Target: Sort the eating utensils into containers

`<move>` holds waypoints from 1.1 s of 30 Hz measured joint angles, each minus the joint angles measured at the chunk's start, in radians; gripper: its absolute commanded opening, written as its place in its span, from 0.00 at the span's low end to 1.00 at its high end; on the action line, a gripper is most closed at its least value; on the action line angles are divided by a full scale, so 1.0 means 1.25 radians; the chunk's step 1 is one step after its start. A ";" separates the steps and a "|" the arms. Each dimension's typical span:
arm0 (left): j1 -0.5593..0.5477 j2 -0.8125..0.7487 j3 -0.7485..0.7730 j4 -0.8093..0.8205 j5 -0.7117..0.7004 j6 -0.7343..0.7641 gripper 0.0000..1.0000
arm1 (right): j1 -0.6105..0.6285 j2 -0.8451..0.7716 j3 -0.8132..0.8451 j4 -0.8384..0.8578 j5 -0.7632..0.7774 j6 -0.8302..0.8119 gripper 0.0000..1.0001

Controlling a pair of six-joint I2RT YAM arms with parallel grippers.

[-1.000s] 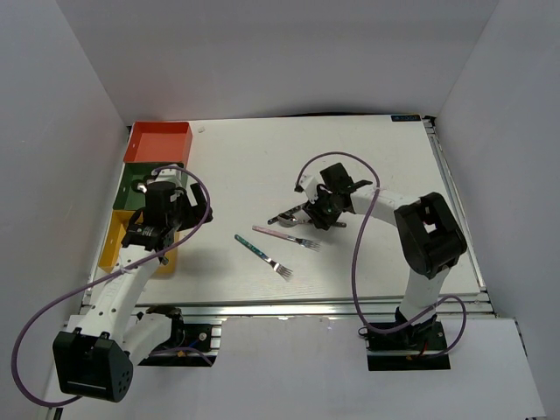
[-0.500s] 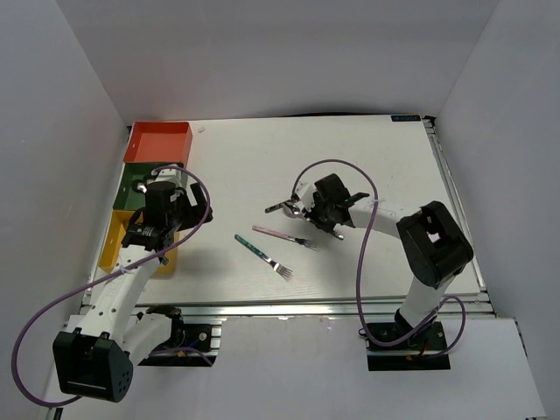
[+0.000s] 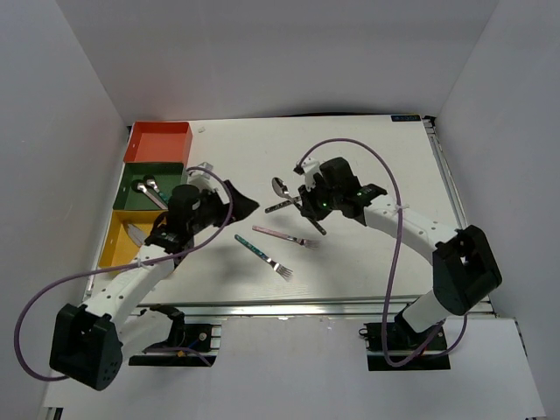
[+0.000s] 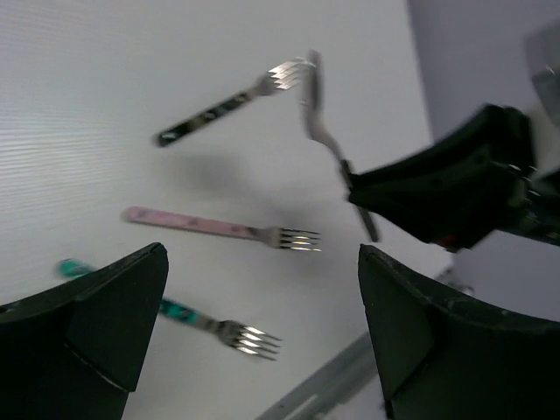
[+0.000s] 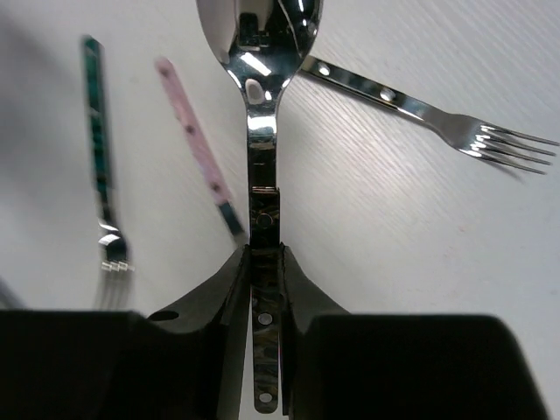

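Carrying the spoon (image 5: 254, 96) well calls for a slow, level swing: my right pincer (image 5: 262, 262) is pinched tight on its handle, bowl jutting ahead of the fingertips — the dark green bin (image 3: 128, 194), already holding spoons, sits well off to its left. My left pincer (image 4: 262, 324) gapes wide, empty.

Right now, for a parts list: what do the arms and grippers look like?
White links and black joint housings on the left arm and right arm. A purple cable loops along each. The left gripper and right gripper have black fingers.
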State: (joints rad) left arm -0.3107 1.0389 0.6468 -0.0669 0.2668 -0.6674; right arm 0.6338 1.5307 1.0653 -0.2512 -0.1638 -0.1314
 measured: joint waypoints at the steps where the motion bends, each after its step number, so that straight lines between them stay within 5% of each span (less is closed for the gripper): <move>1: -0.042 0.013 -0.004 0.048 0.008 -0.032 0.98 | 0.007 -0.001 0.015 0.000 -0.014 0.038 0.00; 6: -0.159 0.078 0.027 0.193 0.005 -0.097 0.86 | 0.085 -0.006 0.052 0.002 -0.016 0.190 0.00; 13: -0.178 0.161 0.059 0.228 -0.050 -0.135 0.61 | 0.153 -0.059 0.052 0.013 0.005 0.325 0.00; 16: -0.178 0.168 0.059 0.229 -0.063 -0.145 0.62 | 0.153 -0.070 0.052 0.014 0.025 0.351 0.00; 24: -0.184 0.162 0.058 0.230 -0.071 -0.163 0.88 | 0.154 -0.056 0.062 0.008 0.064 0.369 0.00; 33: -0.185 0.126 0.076 0.201 -0.083 -0.165 0.91 | 0.154 -0.036 0.068 0.011 0.091 0.358 0.00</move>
State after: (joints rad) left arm -0.5419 1.1969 0.7422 0.1848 0.1631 -0.8742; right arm 0.8257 1.4853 1.1500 -0.2371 -0.0505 0.3164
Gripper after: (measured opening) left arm 0.911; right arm 0.197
